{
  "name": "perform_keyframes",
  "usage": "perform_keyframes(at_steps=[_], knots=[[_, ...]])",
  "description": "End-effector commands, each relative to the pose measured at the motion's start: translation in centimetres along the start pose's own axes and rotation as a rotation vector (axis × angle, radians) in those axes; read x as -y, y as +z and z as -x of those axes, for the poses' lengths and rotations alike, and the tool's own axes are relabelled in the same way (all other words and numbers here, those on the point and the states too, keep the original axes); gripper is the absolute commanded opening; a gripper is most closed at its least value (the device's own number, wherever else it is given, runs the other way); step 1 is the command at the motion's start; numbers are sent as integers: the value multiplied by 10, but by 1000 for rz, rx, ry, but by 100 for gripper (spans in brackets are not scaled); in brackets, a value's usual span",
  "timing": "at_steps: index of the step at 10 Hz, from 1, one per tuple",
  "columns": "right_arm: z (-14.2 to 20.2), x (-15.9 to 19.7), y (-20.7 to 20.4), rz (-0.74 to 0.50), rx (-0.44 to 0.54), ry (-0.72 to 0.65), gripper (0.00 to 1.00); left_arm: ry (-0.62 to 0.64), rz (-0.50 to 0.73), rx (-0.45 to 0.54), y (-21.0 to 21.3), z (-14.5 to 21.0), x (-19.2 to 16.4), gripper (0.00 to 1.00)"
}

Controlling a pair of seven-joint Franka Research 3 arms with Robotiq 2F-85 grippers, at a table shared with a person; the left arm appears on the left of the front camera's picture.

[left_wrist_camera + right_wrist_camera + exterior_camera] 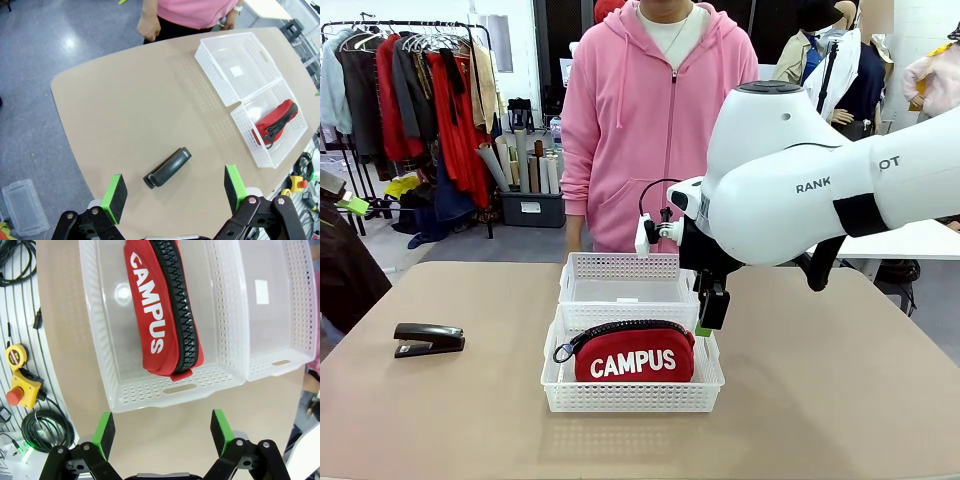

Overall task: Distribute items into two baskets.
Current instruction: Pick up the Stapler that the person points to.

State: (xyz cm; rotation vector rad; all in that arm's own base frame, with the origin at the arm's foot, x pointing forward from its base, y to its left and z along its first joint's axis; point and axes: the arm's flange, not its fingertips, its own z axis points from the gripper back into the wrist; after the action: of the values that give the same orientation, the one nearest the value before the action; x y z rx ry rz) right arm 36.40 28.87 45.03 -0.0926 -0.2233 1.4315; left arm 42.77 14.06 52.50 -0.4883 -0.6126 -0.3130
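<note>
Pouch [634, 355] is lying in the near basket [632, 398], the released right gripper [162, 427] hovering by its three o'clock end. Stapler [428, 339] is lying on the table [840, 380] at nine o'clock, ahead of the released left gripper [174, 192]; judged next: gripping it and carrying it to the far basket [620, 268]

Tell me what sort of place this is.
Probably a robotics test lab: a white robot arm over a beige table, a red emergency-stop button in a yellow case, and a rack of hanging clothes behind.
</note>
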Motion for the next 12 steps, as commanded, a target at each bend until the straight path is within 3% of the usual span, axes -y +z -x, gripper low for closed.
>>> perform_keyframes(at_steps=[1, 3, 4, 7, 10, 12], knots=[[0, 1, 0, 3, -2, 0, 100, -3, 10, 6, 1, 0, 0, 100], [0, 0, 0, 0, 0, 0, 100, -3, 10, 6, 1, 0, 0, 100], [16, 17, 8, 4, -6, -90, 100, -3, 10, 6, 1, 0, 0, 100], [98, 67, 39, -12, 41, -399, 100, -3, 10, 6, 1, 0, 0, 100], [178, 99, 57, -111, 89, -763, 100, -3, 10, 6, 1, 0, 0, 100], [235, 101, 72, -153, 229, -934, 100, -3, 10, 6, 1, 0, 0, 100]])
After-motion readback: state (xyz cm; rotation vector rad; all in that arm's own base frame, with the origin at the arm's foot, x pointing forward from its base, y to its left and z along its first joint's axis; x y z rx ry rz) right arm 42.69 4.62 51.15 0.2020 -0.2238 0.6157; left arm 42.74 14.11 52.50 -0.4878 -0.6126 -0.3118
